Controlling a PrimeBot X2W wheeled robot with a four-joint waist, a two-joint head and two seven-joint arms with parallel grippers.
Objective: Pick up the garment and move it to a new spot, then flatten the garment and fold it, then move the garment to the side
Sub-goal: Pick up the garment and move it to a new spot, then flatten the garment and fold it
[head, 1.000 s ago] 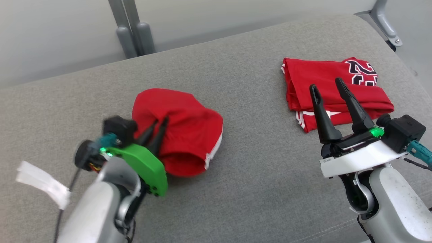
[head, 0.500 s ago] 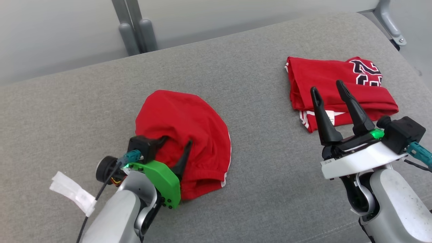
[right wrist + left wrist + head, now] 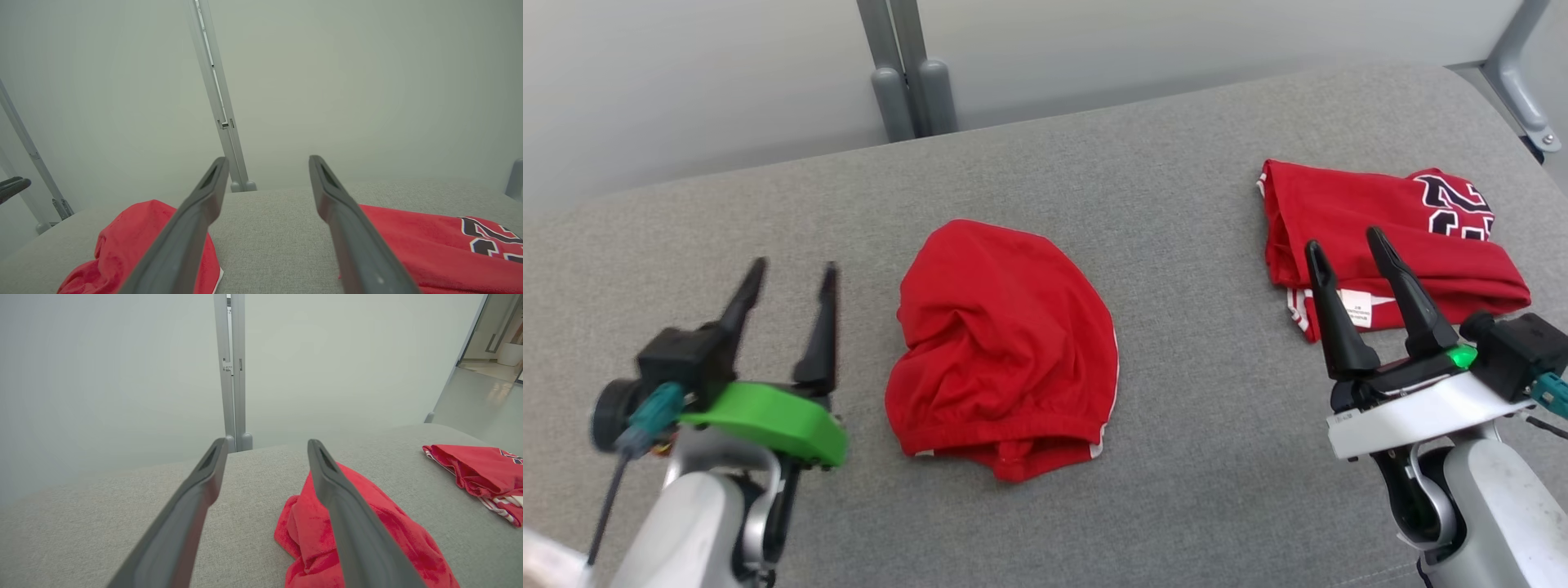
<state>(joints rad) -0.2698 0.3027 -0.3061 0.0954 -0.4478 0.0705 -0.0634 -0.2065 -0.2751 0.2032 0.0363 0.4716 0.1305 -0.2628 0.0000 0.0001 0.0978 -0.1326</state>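
Note:
The garment (image 3: 1005, 351) is a crumpled red piece with white trim, lying in a rounded heap at the middle of the grey padded surface (image 3: 1192, 474). My left gripper (image 3: 794, 265) stands open to the left of it, apart from the cloth, with nothing between its fingers. In the left wrist view the left gripper (image 3: 267, 442) is wide open and the garment (image 3: 300, 539) lies low on the right, partly behind the right finger. My right gripper (image 3: 1343, 239) is open and empty, hovering in front of a folded jersey. In the right wrist view the right gripper (image 3: 268, 159) has the garment (image 3: 130, 232) at lower left.
A folded red jersey (image 3: 1388, 229) with black-and-white lettering lies at the right side of the surface, also seen as the jersey (image 3: 478, 469) and the jersey (image 3: 429, 241). Grey metal posts (image 3: 907, 73) rise behind the far edge against a pale wall.
My left gripper opened, let go of the garment and drew back to the left. The garment settled into a lower heap. The head camera shifted, so everything sits further right.

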